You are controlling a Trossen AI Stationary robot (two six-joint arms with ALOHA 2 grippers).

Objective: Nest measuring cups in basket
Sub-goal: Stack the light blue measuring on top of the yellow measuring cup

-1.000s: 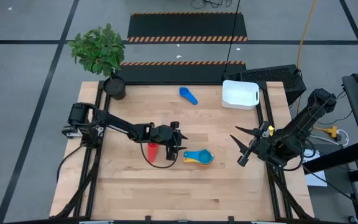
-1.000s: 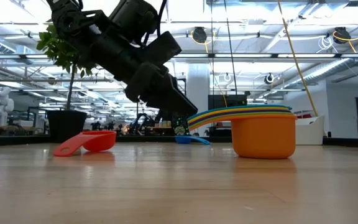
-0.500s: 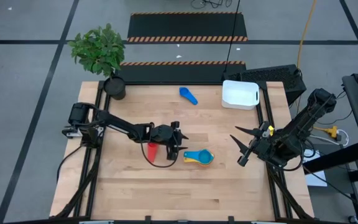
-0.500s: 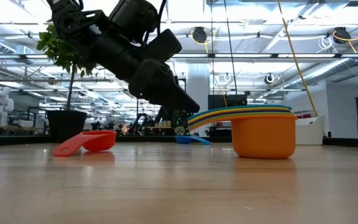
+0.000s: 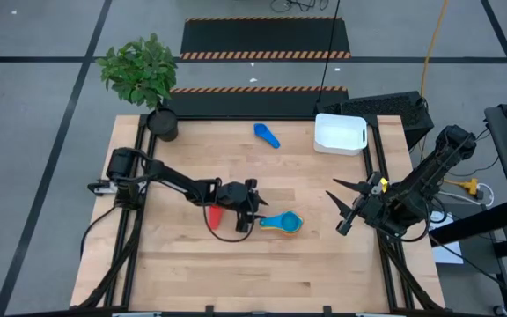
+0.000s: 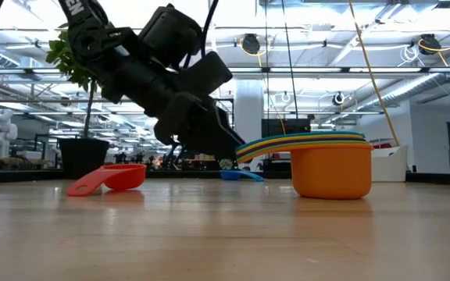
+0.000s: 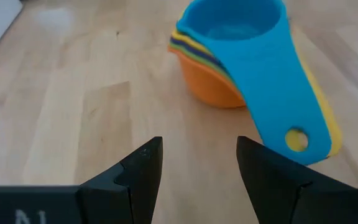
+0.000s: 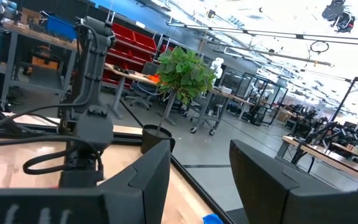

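A nested stack of measuring cups (image 5: pixel 282 223), orange at the bottom and light blue on top, stands on its base on the wooden table; it also shows in the left wrist view (image 7: pixel 241 56) and the low view (image 6: pixel 330 168). A red cup (image 5: pixel 214 214) lies just left of it. A mid blue cup (image 5: pixel 267 135) lies at the far middle. The white basket (image 5: pixel 340 133) stands at the far right. My left gripper (image 7: pixel 199 146) is open and empty, low over the table beside the stack's handles (image 7: pixel 297 124). My right gripper (image 5: pixel 335 211) is open and empty, raised near the table's right edge.
A dark plant pot (image 5: pixel 162 123) with a green plant stands at the table's far left corner. Bare wood lies along the near half of the table (image 5: pixel 253 273).
My left gripper has come down a little toward the stack's handles, its fingers still open. The cups have stayed where they were.
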